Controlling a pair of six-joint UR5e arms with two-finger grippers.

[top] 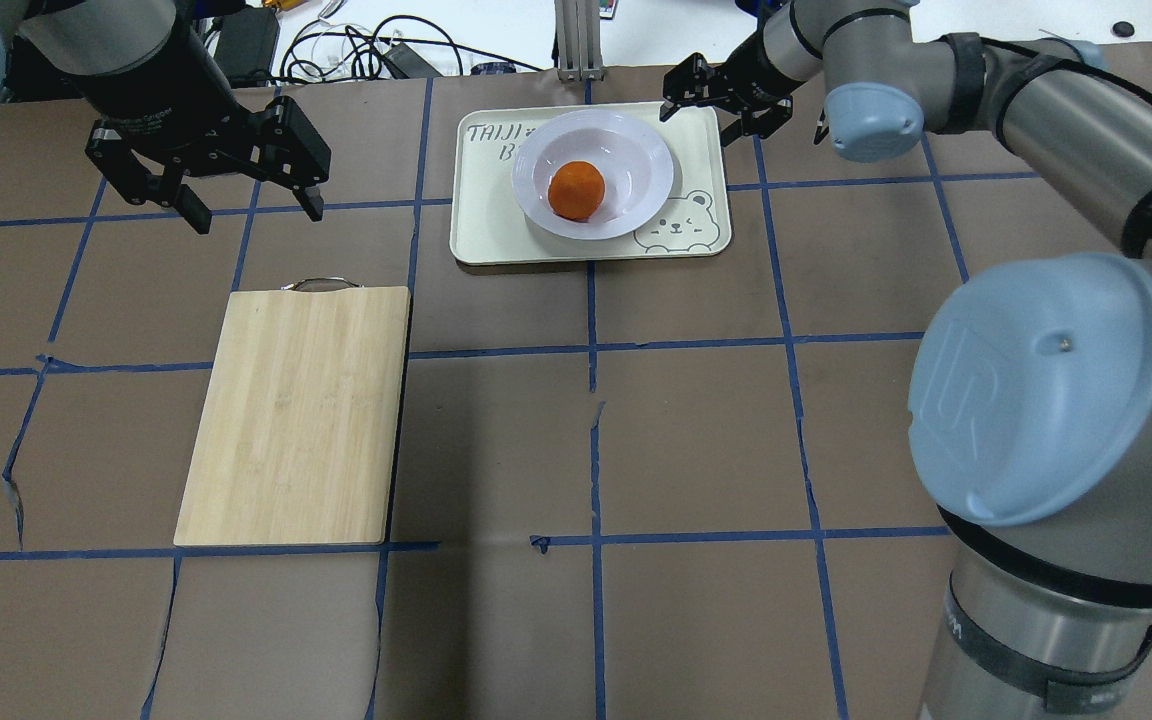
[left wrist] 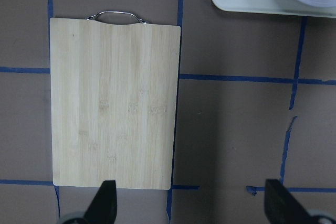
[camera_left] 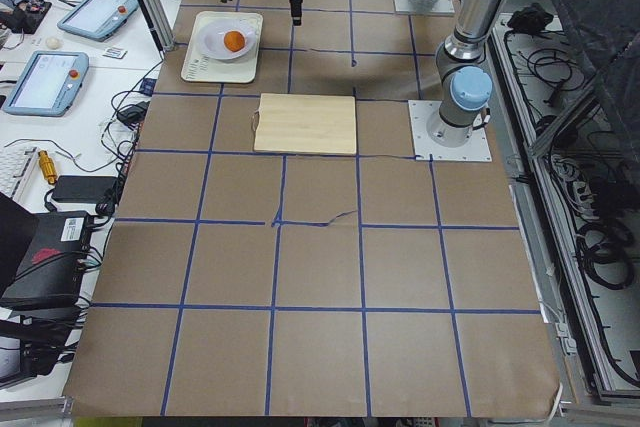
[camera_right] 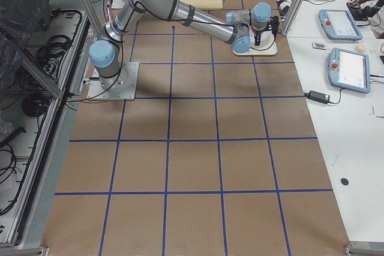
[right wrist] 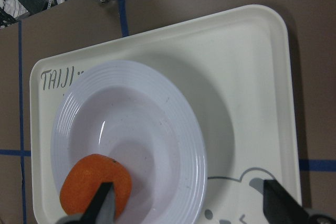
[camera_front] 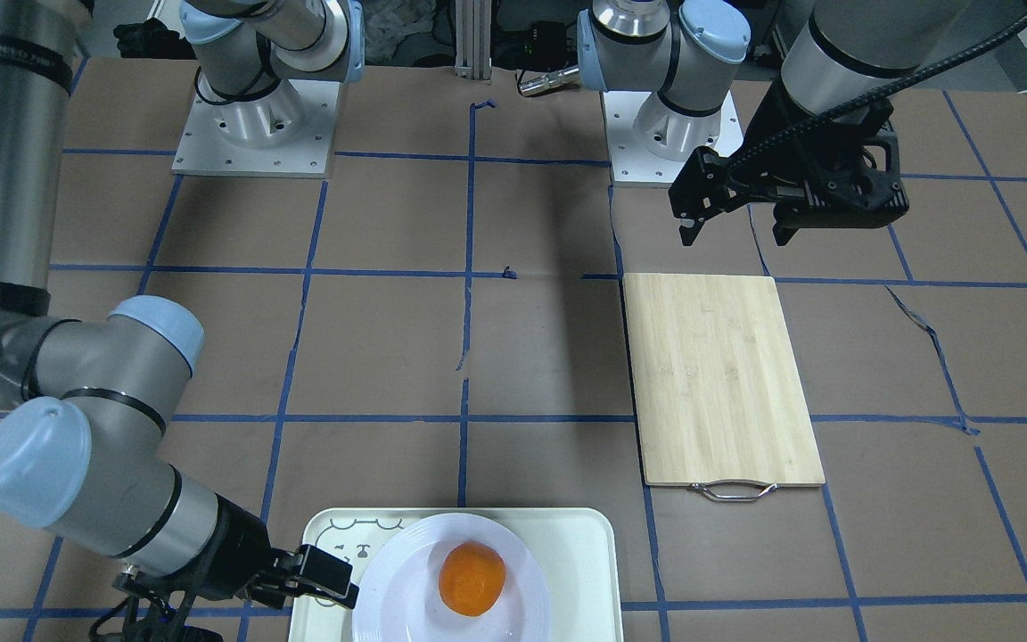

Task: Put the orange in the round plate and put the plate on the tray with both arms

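The orange [top: 576, 190] lies in the white round plate [top: 636, 160], and the plate rests on the pale tray [top: 481, 225] at the table's far edge. My right gripper [top: 721, 112] hovers open over the tray's far right corner, close to the plate's rim, holding nothing. Its wrist view looks down on the orange [right wrist: 94, 190], the plate [right wrist: 157, 108] and the tray [right wrist: 252, 77]. My left gripper [top: 258, 212] hangs open and empty to the left of the tray, above the table near the board's handle end.
A bamboo cutting board [top: 296, 415] with a metal handle [top: 321, 284] lies left of centre, also seen from the left wrist as the board [left wrist: 113, 103]. Blue tape lines grid the brown table. Cables and an aluminium post sit beyond the far edge.
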